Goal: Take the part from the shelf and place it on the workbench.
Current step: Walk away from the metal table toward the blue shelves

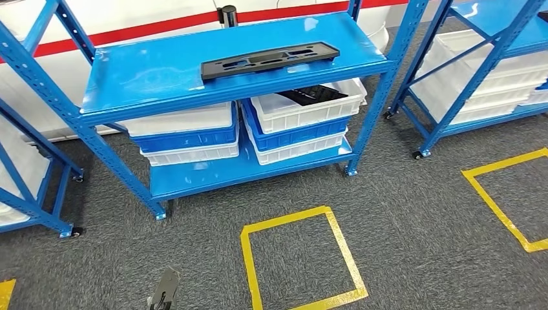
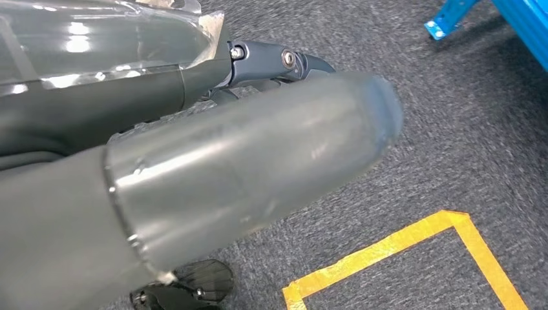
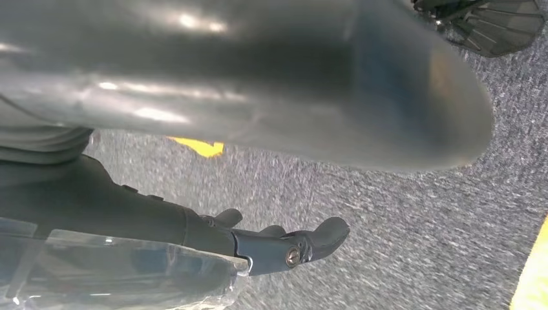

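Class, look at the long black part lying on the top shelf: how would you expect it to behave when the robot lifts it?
The black part looks like flat moulded plastic with cut-outs, so probably stiff and light. Being long and thin, it may tilt if gripped at one end. On the glossy blue shelf it could slide when nudged.

The long flat black plastic part (image 1: 269,60) lies on the top board of the blue metal shelf (image 1: 155,71), toward its right front edge. Behind the part, at the shelf's back edge, stands a small black cylinder (image 1: 228,14). Under the top board, two stacks of white and blue plastic crates (image 1: 187,139) sit side by side on the shelf's lower board. In front of the shelf, a yellow tape square (image 1: 302,258) lies on the grey carpet floor (image 1: 420,213); a second blue metal rack (image 1: 478,58) stands to the shelf's right.
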